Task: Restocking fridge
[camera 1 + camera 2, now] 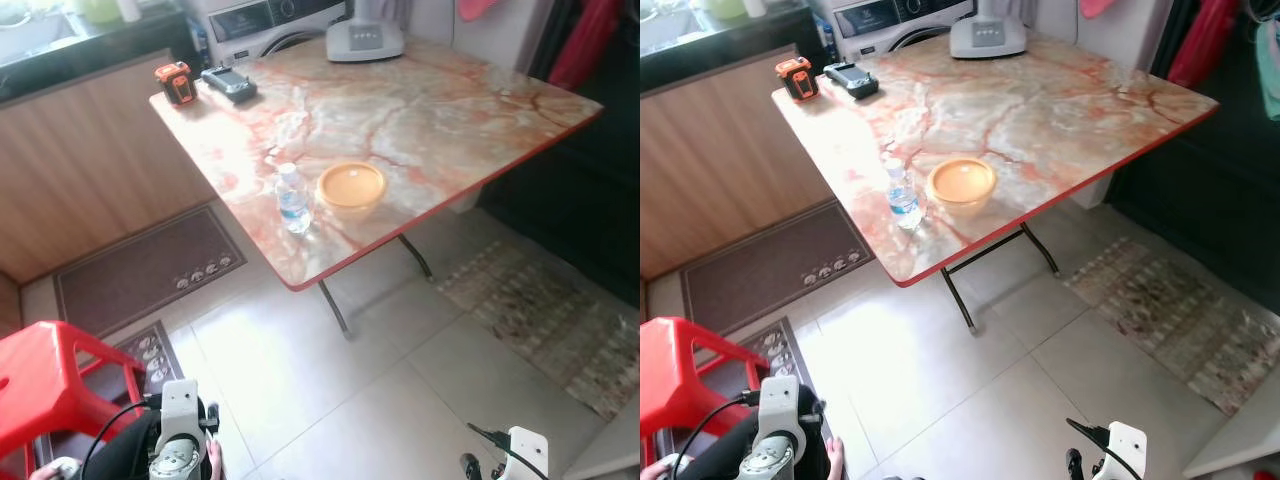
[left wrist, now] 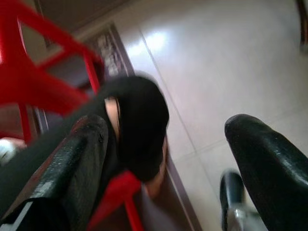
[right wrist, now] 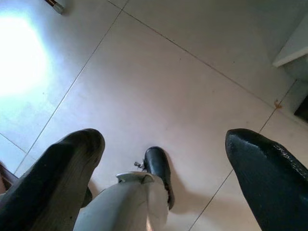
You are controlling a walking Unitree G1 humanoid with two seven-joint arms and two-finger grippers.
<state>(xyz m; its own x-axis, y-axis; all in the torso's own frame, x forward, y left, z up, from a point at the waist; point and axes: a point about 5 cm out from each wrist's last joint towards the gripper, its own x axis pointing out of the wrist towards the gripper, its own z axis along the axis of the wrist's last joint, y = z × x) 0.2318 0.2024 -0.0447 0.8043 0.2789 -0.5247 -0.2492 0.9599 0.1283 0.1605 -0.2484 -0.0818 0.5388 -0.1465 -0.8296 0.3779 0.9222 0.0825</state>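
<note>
I see small clear plastic water bottle (image 1: 293, 198) upright on marble-patterned folding table (image 1: 450, 110) at 12 o'clock, just beside orange round bowl (image 1: 351, 188). Left gripper (image 2: 163, 159) and right gripper (image 3: 163, 168) hang spread, empty — approach step; next I walk in, reach bottle.

Right gripper (image 3: 166, 144) with black fingers (image 3: 72, 163) spread apart, above pale tiled floor (image 3: 159, 77), robot foot (image 3: 158, 166) below

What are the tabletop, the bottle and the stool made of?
Tabletop: glossy marble-look surface with orange veins, perhaps laminate; red edge. Bottle: clear plastic, see-through with a blue label. Stool: shiny red moulded plastic, by its look.
</note>
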